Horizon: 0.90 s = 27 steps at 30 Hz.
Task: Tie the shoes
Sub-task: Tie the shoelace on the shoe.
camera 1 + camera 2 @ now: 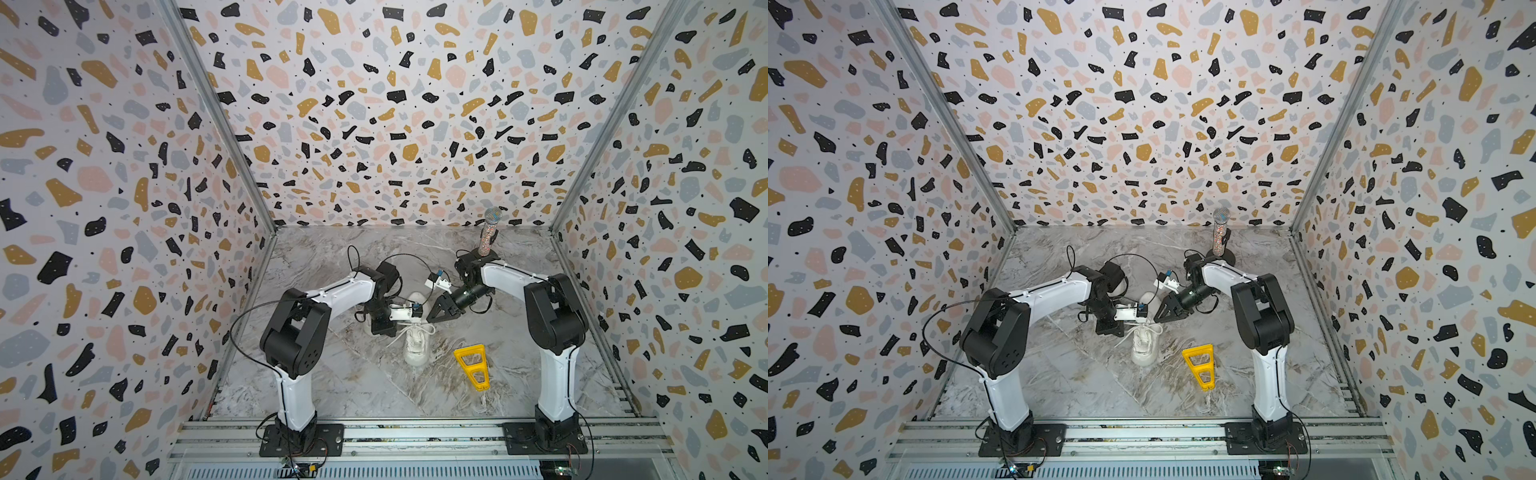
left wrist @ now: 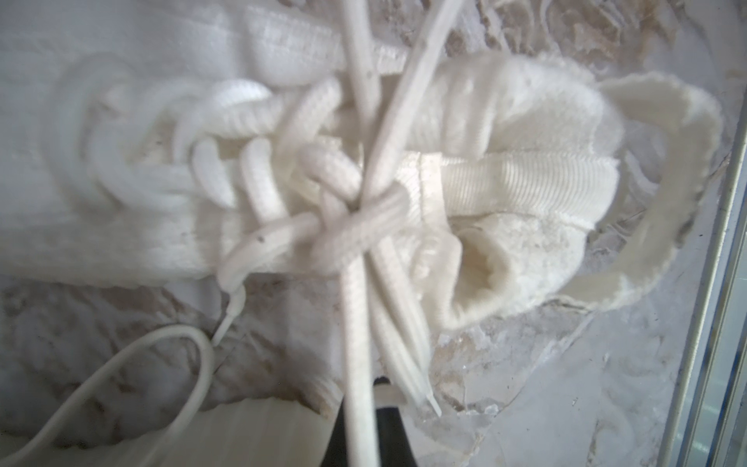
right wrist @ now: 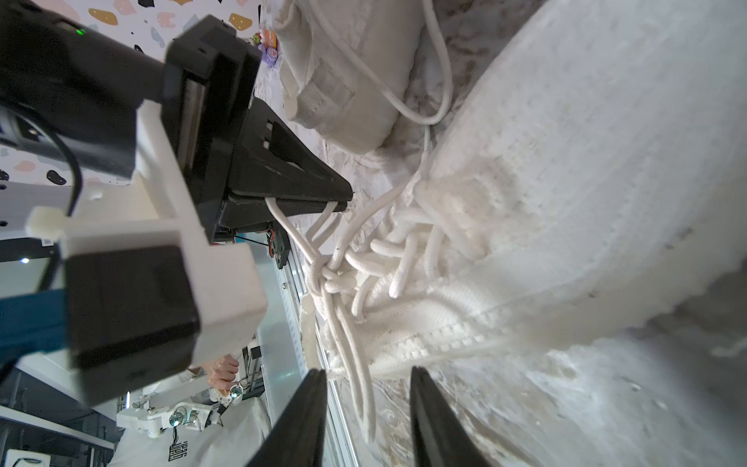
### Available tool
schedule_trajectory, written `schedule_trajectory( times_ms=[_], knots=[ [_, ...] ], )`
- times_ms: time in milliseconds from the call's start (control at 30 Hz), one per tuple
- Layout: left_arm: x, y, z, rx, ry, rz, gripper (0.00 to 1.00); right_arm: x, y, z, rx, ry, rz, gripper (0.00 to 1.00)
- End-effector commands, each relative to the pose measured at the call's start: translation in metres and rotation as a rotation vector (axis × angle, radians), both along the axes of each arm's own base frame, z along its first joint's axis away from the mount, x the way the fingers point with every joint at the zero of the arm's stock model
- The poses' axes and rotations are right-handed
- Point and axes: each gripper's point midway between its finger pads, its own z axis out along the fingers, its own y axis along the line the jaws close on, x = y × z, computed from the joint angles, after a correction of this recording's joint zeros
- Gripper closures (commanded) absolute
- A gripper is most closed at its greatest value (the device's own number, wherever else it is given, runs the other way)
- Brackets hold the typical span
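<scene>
Progress, as we judge it, is close to complete on one shoe and not begun on the other. The near shoe [image 1: 417, 347] stands at the middle of the table [image 1: 332, 390], heel toward the arm bases. The other shoe [image 1: 417, 300] lies to its left.

In the left wrist view we see a knot [image 2: 364, 210] drawn together at the top of the near shoe's lacing, with strands running out of it to both sides. We cannot tell whether these form full bow loops.

The left gripper [image 3: 347, 199] is closed. In the right wrist view its jaws pinch several lace strands [image 3: 293, 236] that lead down into the knot.

The right gripper [image 3: 366, 404] has its jaws partly apart. Loose lace ends [image 3: 357, 380] lie between them, pressed by neither finger as far as we can see, so it has hold of nothing.

We judge that the near shoe needs only a final tightening and a check that the bow holds. The other shoe carries a slack lace [image 3: 448, 81] draped over it and no knot that we can see, so it is not yet tied.

A yellow frame [image 1: 473, 365] and a glitter microphone [image 1: 489, 232] stand apart from the shoes.
</scene>
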Motion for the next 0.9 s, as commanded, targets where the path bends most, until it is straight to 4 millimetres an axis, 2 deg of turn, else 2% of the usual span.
schedule_trajectory(
  times_ms=[0, 133, 200, 467, 867],
  knots=[
    [-0.001, -0.002, 0.007, -0.013, 0.026, 0.013, 1.0, -0.004, 0.008, 0.003, 0.01, 0.003, 0.019, 0.7],
    [-0.002, -0.001, 0.007, -0.007, 0.024, 0.015, 1.0, -0.004, 0.007, 0.005, 0.01, -0.002, 0.021, 0.94],
    [-0.002, 0.001, 0.007, -0.002, 0.023, 0.018, 1.0, -0.005, 0.005, 0.005, 0.004, -0.006, 0.018, 1.0],
    [-0.008, 0.01, -0.001, 0.036, 0.027, 0.011, 1.0, -0.006, -0.011, 0.003, -0.064, -0.031, 0.014, 1.0],
    [-0.011, 0.022, -0.01, 0.078, 0.035, 0.013, 1.0, -0.005, -0.02, -0.004, -0.14, -0.07, 0.018, 1.0]
  ],
)
